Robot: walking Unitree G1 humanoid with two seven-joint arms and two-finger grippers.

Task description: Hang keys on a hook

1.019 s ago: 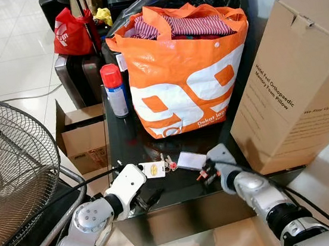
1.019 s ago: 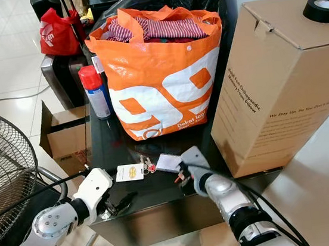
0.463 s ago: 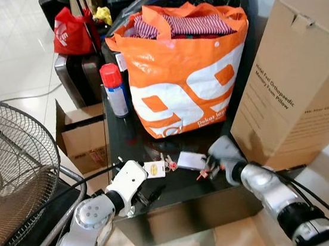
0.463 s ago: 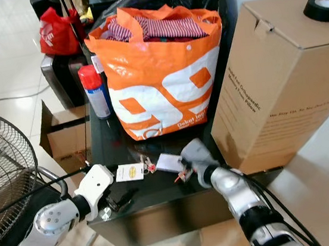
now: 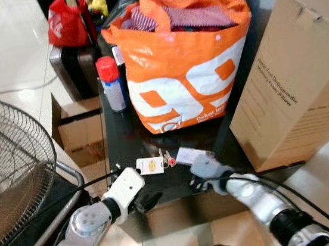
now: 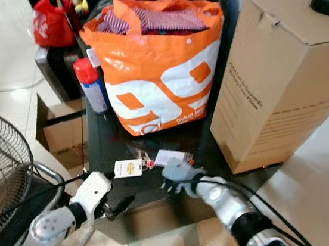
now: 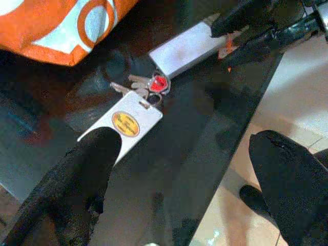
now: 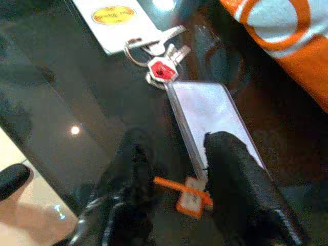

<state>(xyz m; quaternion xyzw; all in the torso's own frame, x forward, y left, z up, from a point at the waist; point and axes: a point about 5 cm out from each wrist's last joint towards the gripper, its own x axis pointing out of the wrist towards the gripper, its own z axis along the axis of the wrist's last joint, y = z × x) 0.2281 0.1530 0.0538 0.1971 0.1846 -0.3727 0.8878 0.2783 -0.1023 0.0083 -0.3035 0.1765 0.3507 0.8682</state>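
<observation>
Keys (image 8: 163, 55) lie loose on the glossy black surface (image 5: 160, 186); light, jangly, slippery. My right claw (image 8: 174, 169), spread, should pinch the stiff card (image 8: 215, 120).

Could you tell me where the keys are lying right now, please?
The keys lie on the black table near its front edge, just in front of the orange bag, between a white tag and a white card.

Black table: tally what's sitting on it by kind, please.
Orange bag: 1
Spray can: 1
Key bunch with white tag: 1
Clear card holder: 1
Small orange tag: 1
Total: 5
</observation>
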